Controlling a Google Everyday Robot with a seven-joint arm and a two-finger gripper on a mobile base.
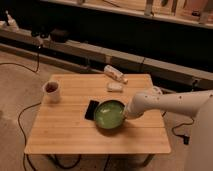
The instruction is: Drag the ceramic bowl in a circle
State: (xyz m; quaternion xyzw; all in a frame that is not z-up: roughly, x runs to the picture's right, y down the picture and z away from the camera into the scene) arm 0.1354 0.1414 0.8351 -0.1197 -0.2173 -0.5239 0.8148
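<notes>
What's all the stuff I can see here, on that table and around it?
ceramic bowl: one, green, middle of the table, its left rim touching or overlapping the black slab
mug: one, white with dark contents, table's left side
flat black slab: one, just left of the bowl
pale objects: two, near the table's far edge; the smaller sits in front
table: one, light wood
cables: dark, on the floor at left
gripper: one, white arm from the right, shut at the bowl's right rim
</notes>
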